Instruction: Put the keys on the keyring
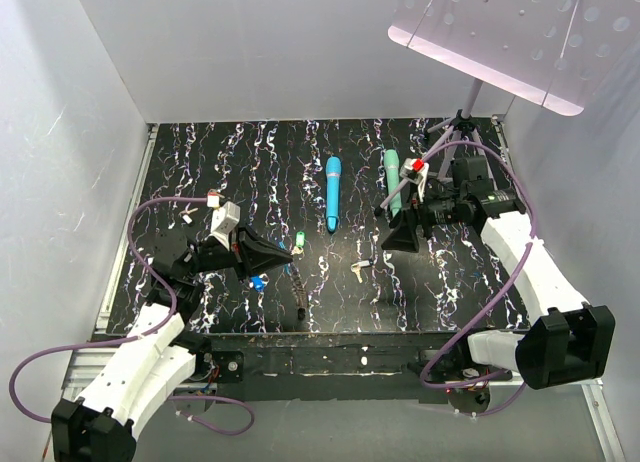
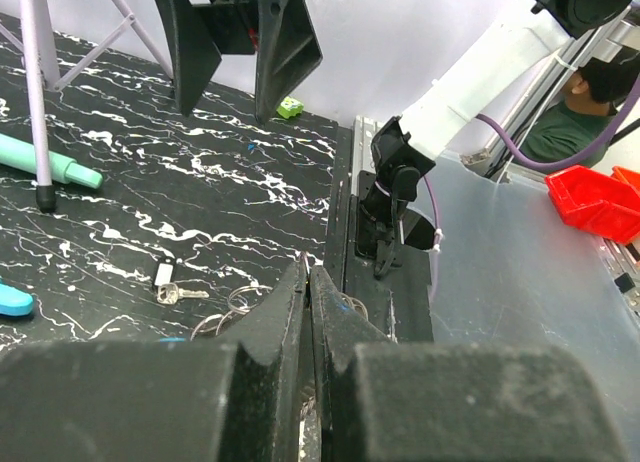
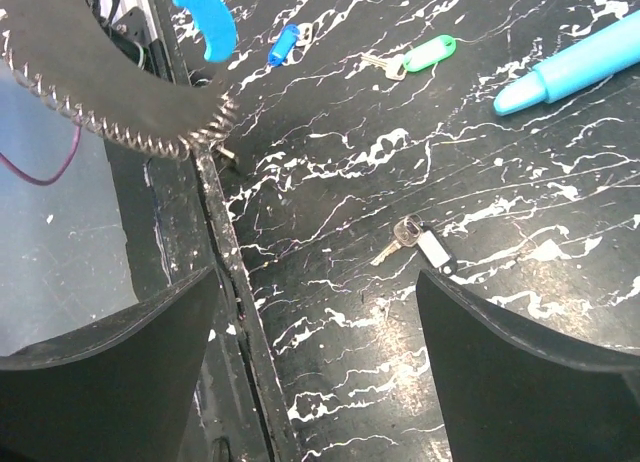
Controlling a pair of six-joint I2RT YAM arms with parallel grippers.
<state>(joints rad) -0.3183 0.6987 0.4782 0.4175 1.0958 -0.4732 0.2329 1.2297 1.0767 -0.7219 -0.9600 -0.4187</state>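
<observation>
Left pincer: the jaws are pressed together with no gap. Thin wire loops show just beside its tips in the left wrist view, and the keyring is pinched between them. In the top view it sits at the lower left of the worktop, pointing right.

Keyring: it is in the upper left of the right wrist view, with the blue band above and the beaded chain curving below, over the worktop's near edge rail. It hangs lifted from the left pincer.

Blue key: it lies flat on the worktop, just right of the keyring's band and apart from it.

Green key: it lies flat, right of the blue key at the top centre of that view, and is not on the ring.

Cream key: it lies flat on the worktop, alone, and shows between the fingers of the right pincer. That pincer stands wide open above it and grips nothing.

Blue wand: it lies upright in the frame at the centre of the top view, well apart from the keys.

Teal wand: it lies to the blue wand's right, partly behind the right arm.

Tripod: it stands at the upper right, at the worktop's far edge.
</observation>
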